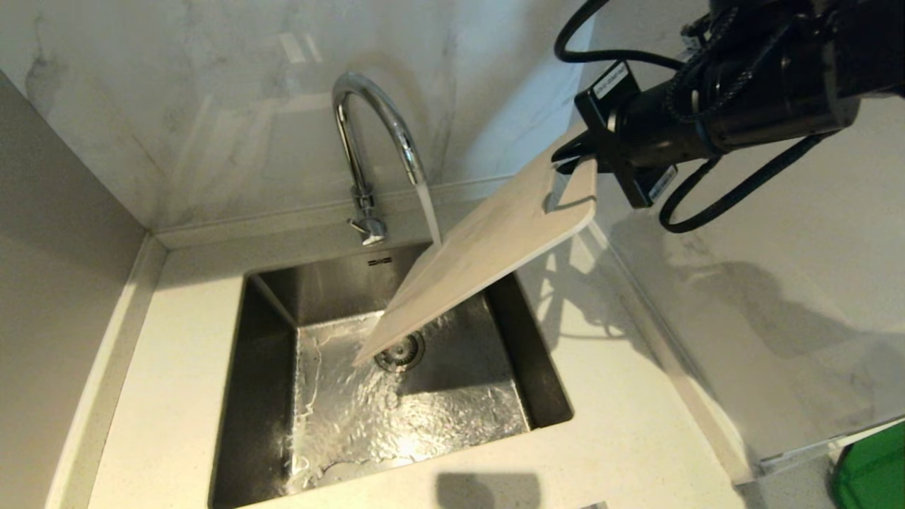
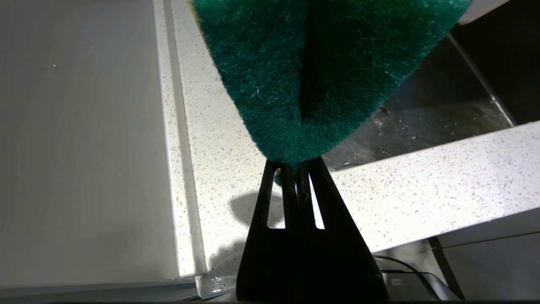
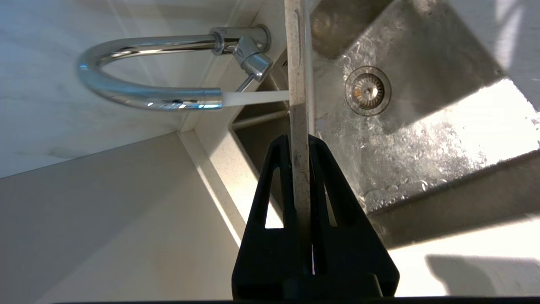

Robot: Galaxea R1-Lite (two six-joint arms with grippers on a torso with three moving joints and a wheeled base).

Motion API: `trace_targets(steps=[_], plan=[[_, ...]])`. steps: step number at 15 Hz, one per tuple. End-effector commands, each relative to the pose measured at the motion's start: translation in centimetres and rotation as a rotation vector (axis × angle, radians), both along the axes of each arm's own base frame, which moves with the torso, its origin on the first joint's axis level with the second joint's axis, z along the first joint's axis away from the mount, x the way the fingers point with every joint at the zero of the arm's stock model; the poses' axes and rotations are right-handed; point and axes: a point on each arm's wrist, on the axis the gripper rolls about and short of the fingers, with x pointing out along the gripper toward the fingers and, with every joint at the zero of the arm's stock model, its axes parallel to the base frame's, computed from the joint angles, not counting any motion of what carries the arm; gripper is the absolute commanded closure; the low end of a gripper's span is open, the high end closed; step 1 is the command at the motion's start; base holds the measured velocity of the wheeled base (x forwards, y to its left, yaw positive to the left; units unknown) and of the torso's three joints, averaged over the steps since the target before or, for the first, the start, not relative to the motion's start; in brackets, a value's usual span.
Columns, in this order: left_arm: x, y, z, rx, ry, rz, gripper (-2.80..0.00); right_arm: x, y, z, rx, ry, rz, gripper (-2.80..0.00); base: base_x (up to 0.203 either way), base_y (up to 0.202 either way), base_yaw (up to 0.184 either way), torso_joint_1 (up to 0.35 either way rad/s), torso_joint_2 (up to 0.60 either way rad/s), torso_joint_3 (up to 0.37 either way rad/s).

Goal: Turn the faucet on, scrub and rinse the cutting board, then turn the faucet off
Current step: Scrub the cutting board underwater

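The chrome gooseneck faucet [image 1: 368, 134] runs; its stream [image 1: 428, 212] strikes the cream-white cutting board [image 1: 474, 261], which slants down over the sink [image 1: 269, 367] with its low corner above the drain [image 1: 400, 351]. My right gripper [image 1: 576, 159] is shut on the board's slot-handle end at the upper right. From the right wrist the board [image 3: 298, 76] appears edge-on between the jaws of the gripper [image 3: 300, 141], with the faucet [image 3: 139, 90] pouring onto it. My left gripper [image 2: 295, 166] is outside the head view, shut on a green scouring sponge [image 2: 312, 71] above the counter.
A pale speckled counter [image 1: 622, 424] surrounds the steel sink, whose floor is wet. Marble walls [image 1: 212, 106] rise behind and to the right. A green object [image 1: 873, 470] sits at the lower right corner. The faucet's lever [image 1: 369, 227] stands at its base.
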Motion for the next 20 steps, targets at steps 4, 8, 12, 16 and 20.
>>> trace_targets(steps=[4,8,12,16,20], plan=[[0.0,0.0,0.0,0.001,0.001,-0.001,0.00,3.3,2.0,-3.0,-0.013,0.061,0.009,0.00,0.000,0.000,0.000,0.000,0.00,0.000],[0.0,0.0,0.0,-0.002,0.001,0.000,0.00,3.2,1.9,-2.8,-0.010,0.055,0.006,0.00,0.000,0.000,0.000,0.000,0.00,0.000],[0.0,0.0,0.0,0.011,0.009,0.001,0.00,-0.7,0.2,0.1,-0.047,-0.011,0.027,0.00,0.000,0.000,0.000,0.000,0.00,0.000],[-0.4,0.0,0.5,0.025,0.052,-0.018,0.00,-8.1,-3.1,2.5,-0.169,0.008,0.075,0.00,0.000,0.000,0.000,0.000,0.00,0.000],[0.5,-0.2,1.3,0.051,0.209,-0.079,0.00,-11.8,-4.7,2.8,-0.189,0.039,0.081,0.00,0.000,0.000,0.000,0.000,0.00,0.000]])
